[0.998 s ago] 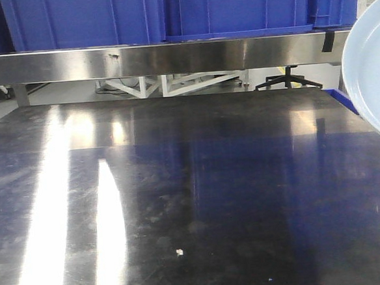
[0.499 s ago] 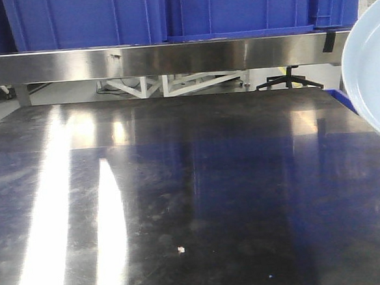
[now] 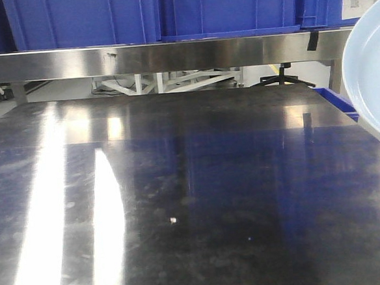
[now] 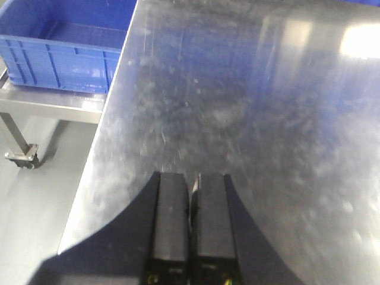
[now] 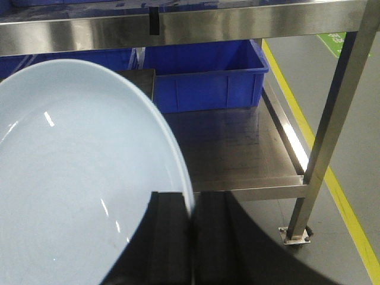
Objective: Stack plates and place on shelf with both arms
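My right gripper is clenched on the rim of the plate, which fills the frame's lower left. My left gripper is closed, empty, at lower centre above the tabletop.

One pale blue-white glossy round plate shows, at 3 o'clock in the front view. At least three blue plastic crates line 12 o'clock there. The left wrist view has one at 10 o'clock, the right wrist view two near 12. Two black angular grippers: left gripper, right gripper. One dark steel counter carries one white speck.
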